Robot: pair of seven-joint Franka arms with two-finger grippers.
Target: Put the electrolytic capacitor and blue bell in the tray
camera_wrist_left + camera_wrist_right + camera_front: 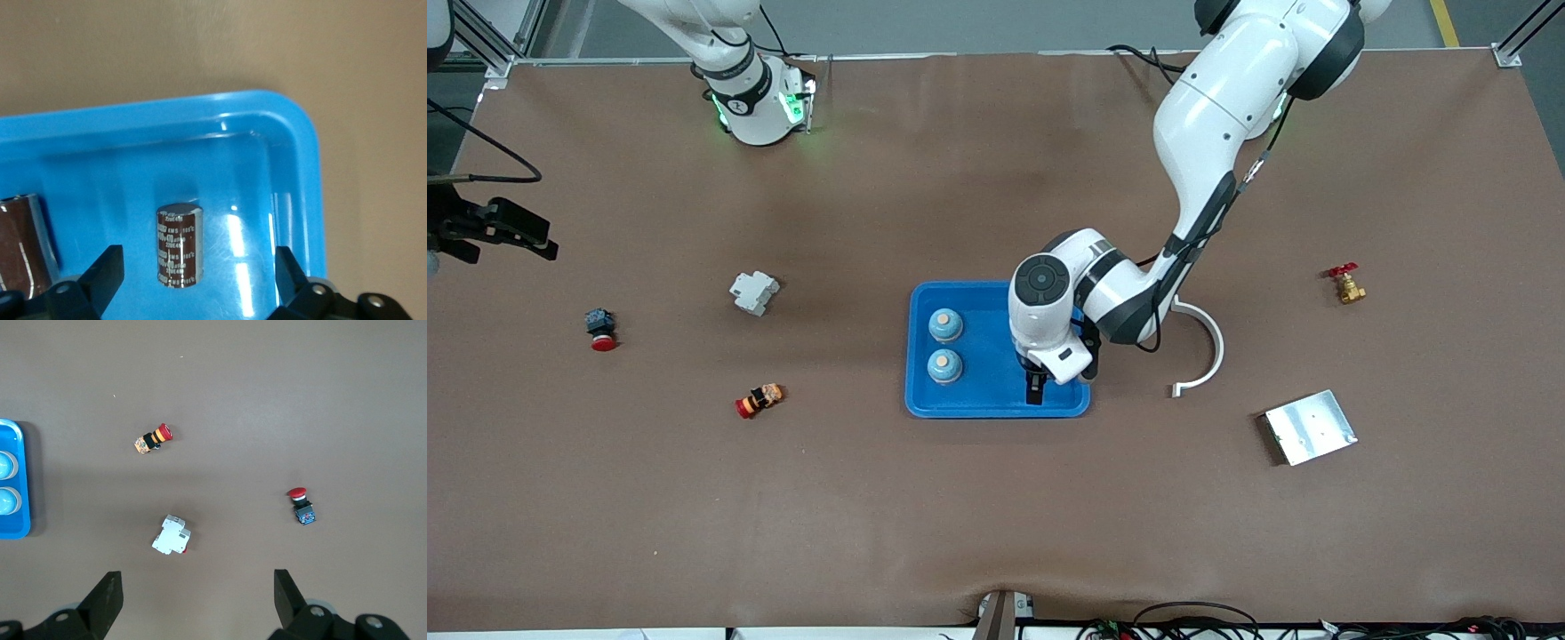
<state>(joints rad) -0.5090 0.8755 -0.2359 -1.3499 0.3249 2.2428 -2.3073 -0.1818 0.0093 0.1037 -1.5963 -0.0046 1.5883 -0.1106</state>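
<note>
Left gripper [1035, 391] low over the blue tray [996, 404], jaws spread astride an electrolytic capacitor [179, 245] lying on its side on the tray floor near a corner, untouched. Two blue bells [945, 325] sit in the tray toward the right arm's end. Right gripper [197, 603] waits over the worktop [996, 516], jaws spread and empty.

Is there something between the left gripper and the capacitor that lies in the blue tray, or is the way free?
Nothing visible stands between them. The left gripper hangs open over the tray, and the capacitor lies on its side on the tray floor between its two fingers, apart from both. A second capacitor lies beside it, outside the fingers.
</note>
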